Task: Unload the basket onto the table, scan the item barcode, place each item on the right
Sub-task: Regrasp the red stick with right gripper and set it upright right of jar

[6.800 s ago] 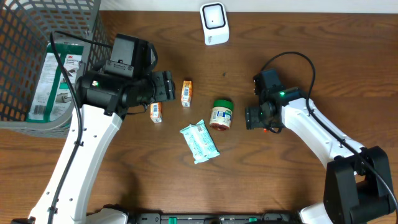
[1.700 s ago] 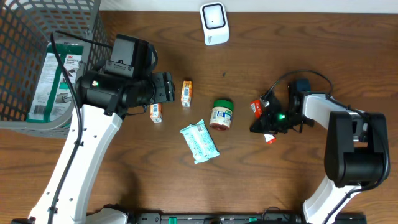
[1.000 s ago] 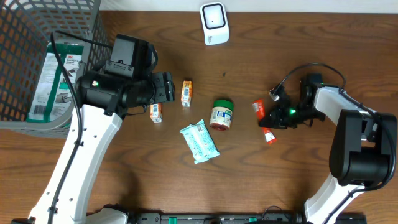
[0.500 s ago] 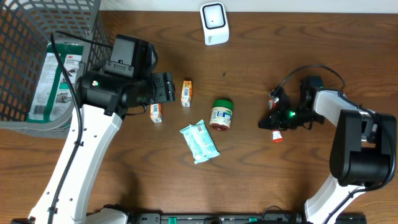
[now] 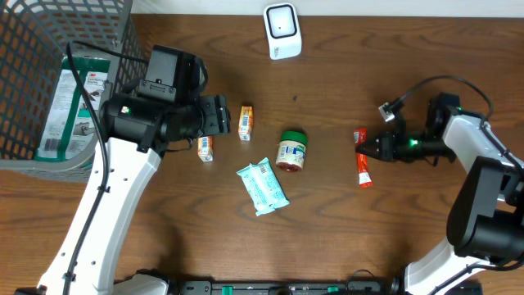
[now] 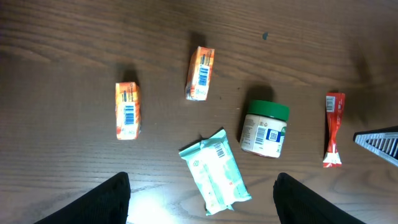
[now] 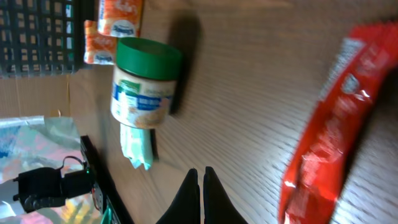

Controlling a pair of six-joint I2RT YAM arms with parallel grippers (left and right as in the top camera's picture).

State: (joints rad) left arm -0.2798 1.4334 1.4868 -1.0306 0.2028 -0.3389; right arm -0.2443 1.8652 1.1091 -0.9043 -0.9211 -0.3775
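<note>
Dark wood-grain table (image 5: 368, 246) fills the overhead frame, its far edge running along the top, where a white scanner (image 5: 282, 31) stands upper centre with bare wood on both sides. A wire basket (image 5: 33, 57) crowds the upper left corner, holding a green-and-white package (image 5: 70, 106). The red sachet (image 5: 361, 157) lies flat at centre right, well apart from the scanner; the right gripper (image 5: 364, 148) points left at it, fingers (image 7: 200, 193) pressed together on nothing, their tips just beside the sachet, and contact cannot be told. The left gripper (image 5: 221, 115) hangs at centre left, its fingers (image 6: 99, 202) spread wide and holding nothing. Mid-table lie a green-lidded jar (image 5: 291, 151), a pale green wipes pack (image 5: 263, 186) and two orange cartons (image 5: 246, 122) (image 5: 205, 148), all apart from one another. Open wood spreads across the lower frame and the upper right.
</note>
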